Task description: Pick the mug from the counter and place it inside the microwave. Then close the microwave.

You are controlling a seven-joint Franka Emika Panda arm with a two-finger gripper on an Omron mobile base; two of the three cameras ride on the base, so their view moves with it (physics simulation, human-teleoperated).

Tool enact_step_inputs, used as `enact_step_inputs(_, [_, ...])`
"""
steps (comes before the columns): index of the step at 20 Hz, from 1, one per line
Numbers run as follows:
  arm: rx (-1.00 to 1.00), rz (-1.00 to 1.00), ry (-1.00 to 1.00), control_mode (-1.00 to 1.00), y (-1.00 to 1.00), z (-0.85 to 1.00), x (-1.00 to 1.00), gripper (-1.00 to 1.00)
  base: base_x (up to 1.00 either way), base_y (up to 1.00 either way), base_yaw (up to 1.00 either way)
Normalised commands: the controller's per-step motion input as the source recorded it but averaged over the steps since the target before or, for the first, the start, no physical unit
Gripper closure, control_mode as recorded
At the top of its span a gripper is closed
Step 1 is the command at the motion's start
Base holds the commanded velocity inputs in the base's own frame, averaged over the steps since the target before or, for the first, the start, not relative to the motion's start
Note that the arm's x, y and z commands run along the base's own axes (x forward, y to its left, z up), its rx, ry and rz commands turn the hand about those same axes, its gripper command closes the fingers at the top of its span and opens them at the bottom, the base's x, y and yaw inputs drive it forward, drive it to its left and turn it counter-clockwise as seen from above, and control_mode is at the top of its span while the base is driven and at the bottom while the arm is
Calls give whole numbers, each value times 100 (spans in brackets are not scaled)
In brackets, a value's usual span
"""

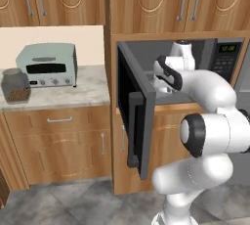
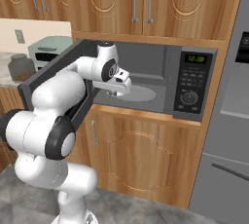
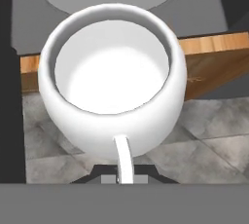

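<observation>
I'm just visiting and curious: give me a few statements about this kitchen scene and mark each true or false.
1. The microwave door stands open. True.
2. The mug sits on the counter. False: the tool is shut on its handle, holding it at the microwave's opening, above the floor.
3. The mug is full of coffee. False: it looks empty and white inside.
4. A pale green toaster oven stands on the counter. True.
5. A glass jar stands beside the toaster oven. True.

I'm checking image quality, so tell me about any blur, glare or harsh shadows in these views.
Hand view: mug fills the frame, sharp, bright wash inside, no hard glare. Left base view: soft, slightly blurry; microwave cavity evenly grey. Right base view: flat light, faint shadows, green digits readable.
</observation>
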Motion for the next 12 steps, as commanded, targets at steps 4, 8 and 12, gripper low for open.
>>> enact_step_inputs(4, [0, -5, -2, -100, -2, -30, 23, 100, 0, 0, 0])
enact_step_inputs(8, [0, -3, -4, -100, 0, -19, 27, 100, 0, 0, 0])
enact_step_inputs(12, [0, 0, -6, -100, 0, 0, 41, 100, 0, 0, 0])
